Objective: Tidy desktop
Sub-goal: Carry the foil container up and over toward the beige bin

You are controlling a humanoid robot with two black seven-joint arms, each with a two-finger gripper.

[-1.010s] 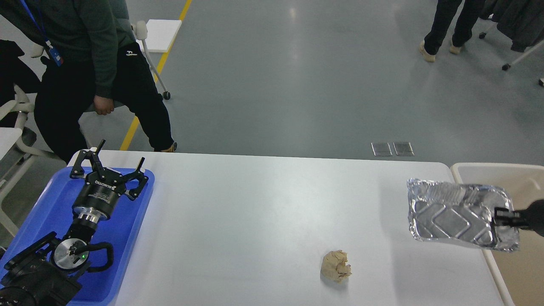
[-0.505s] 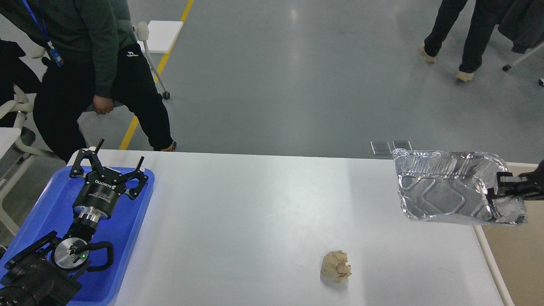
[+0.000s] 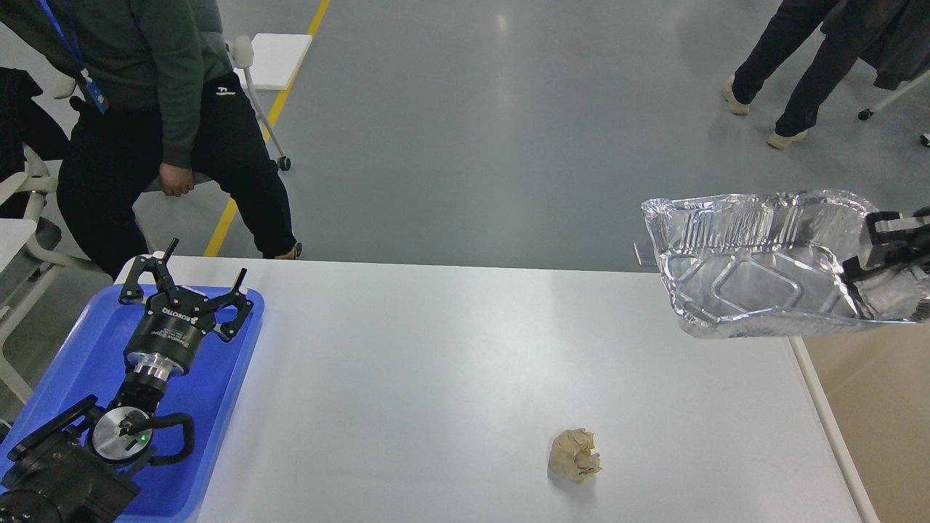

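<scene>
Stretching across most of the head view, the white desktop (image 3: 436, 363) is nearly bare, which suggests the tidying is well along. One crumpled ball of tan paper (image 3: 575, 455) sits on it toward the near right, well apart from everything else; it looks like the last loose scrap and so probably the next thing to go.

Above the desktop's far right corner the right gripper (image 3: 875, 250) holds an aluminium foil tray (image 3: 755, 265) clear of the surface. Its jaws pinch the tray's right-hand rim, so the tray hangs out to the left, tilted with its open side partly toward the camera. Gripping thin foil by one edge like that risks the rim bending or slipping, in my judgement. The tray hangs just beside the beige bin (image 3: 872, 407) that stands against the desktop's right edge, so the bin seems the likely destination, with the lift giving clearance over its cream rim.

At the left, a blue plastic tray (image 3: 87, 349) overlaps the desktop's left edge. The left gripper (image 3: 183, 287) hovers above it with its jaws spread wide and nothing between them, apparently parked out of the way while the other arm works.

Beyond the table, on the grey floor, a person in a green top (image 3: 145, 109) sits at the far left, and someone's legs (image 3: 785, 73) show at the top right.
</scene>
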